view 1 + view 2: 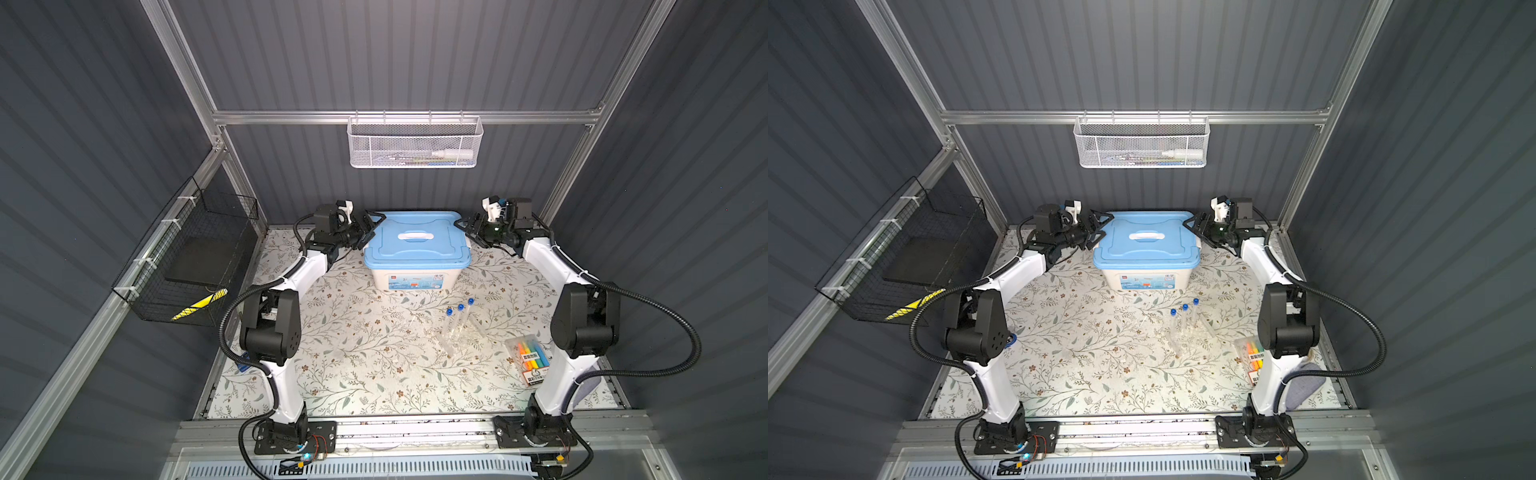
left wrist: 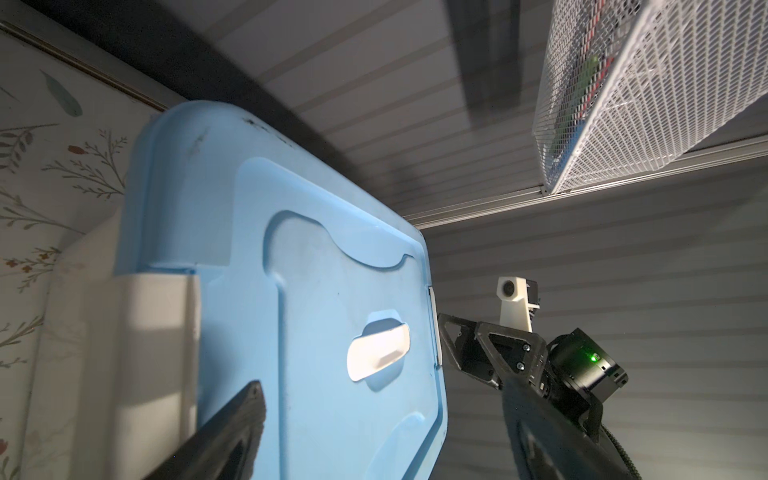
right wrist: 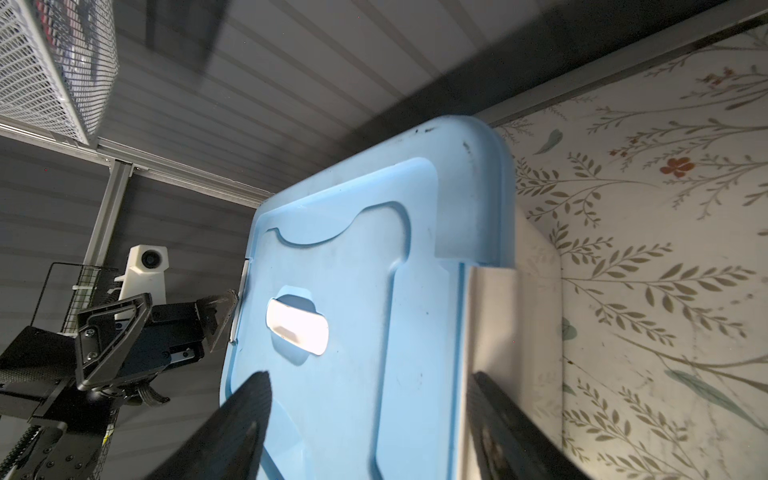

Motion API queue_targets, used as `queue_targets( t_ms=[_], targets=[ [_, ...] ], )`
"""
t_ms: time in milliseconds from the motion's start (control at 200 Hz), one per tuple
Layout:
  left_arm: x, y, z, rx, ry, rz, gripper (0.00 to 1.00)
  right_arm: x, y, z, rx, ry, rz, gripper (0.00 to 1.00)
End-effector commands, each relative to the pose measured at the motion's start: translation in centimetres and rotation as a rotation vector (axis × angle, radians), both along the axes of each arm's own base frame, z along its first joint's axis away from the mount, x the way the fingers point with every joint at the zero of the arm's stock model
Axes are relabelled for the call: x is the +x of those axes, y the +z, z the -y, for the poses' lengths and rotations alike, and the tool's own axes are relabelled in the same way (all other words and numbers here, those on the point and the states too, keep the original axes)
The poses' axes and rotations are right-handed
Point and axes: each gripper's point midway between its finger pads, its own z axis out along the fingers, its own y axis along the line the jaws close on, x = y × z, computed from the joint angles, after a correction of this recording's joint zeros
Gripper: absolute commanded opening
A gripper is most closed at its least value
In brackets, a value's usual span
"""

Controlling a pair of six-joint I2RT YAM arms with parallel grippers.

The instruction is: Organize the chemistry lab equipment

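Flanking the blue lid (image 1: 415, 245) at upper centre, the left hand (image 1: 370, 228) and the right hand (image 1: 465, 232) stand with jaws spread. Each brackets one end, by a white latch (image 3: 490, 332), and neither grasps anything I can make out. The storage box (image 1: 409, 280) beneath is closed. Lower right of it, three test tubes (image 1: 460, 309) stand in the clear rack (image 1: 457, 340) on the table (image 1: 353, 365), well apart from both hands. Nothing else of the lab kit shows. Whether it lies inside I cannot tell, so the rack seems left to stow.
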Motion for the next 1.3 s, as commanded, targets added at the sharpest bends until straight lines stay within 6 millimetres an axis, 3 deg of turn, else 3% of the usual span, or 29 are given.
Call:
queue_targets(
  t_ms=[0, 390, 605, 1296],
  targets=[
    [0.4, 2.7, -0.3, 0.005, -0.003, 0.067, 0.92, -0.9, -3.8, -1.2, -0.008, 0.032, -0.121, 0.77],
    [0.9, 1.8, -4.1, 0.104, 0.061, 0.048, 0.93, -0.7, -3.5, -1.3, -0.004, 0.035, -0.121, 0.77],
    [0.9, -0.9, -4.2, 0.146, 0.052, -0.003, 0.92, -0.7, -3.8, -1.4, -0.009, 0.037, -0.135, 0.76],
    [0.8, -1.4, -1.2, 0.096, -0.011, -0.006, 0.92, -1.2, -4.9, -2.9, -0.018, 0.054, -0.175, 0.76]
  ],
)
